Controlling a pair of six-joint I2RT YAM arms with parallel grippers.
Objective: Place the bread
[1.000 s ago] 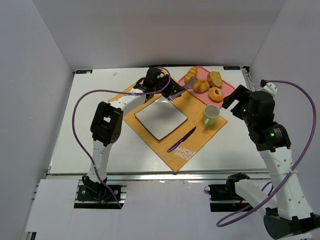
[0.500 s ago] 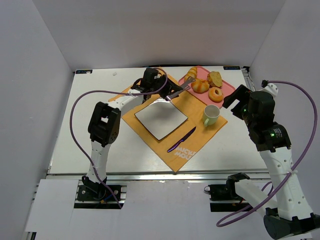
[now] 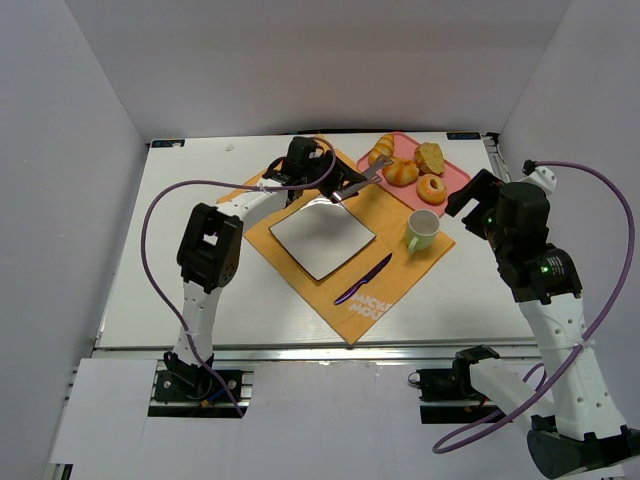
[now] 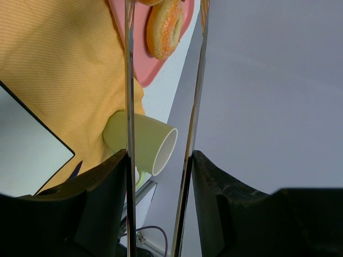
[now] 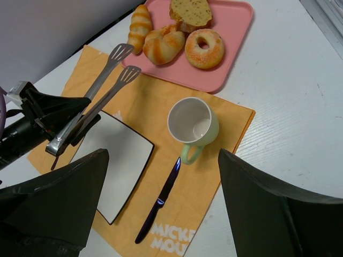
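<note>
Vs a second ago: backed left gripper [image 5: 80, 116] off slightly leftward; no change at bread [image 5: 163, 45], sitting on pink tray [image 5: 236, 21] beside doughnut [image 5: 204, 48], untouched. Clamped on tongs [image 5: 110, 72], tips parted, just over tray edge. Right gripper [image 5: 162, 176]: wide open, empty. Below: white table [image 3: 180, 250], orange placemat [image 5: 155, 101] with square plate [image 5: 115, 160], green cup [image 5: 193, 123], purple knife [image 5: 161, 201]. Plain grey walls [image 3: 300, 60] around.
</note>
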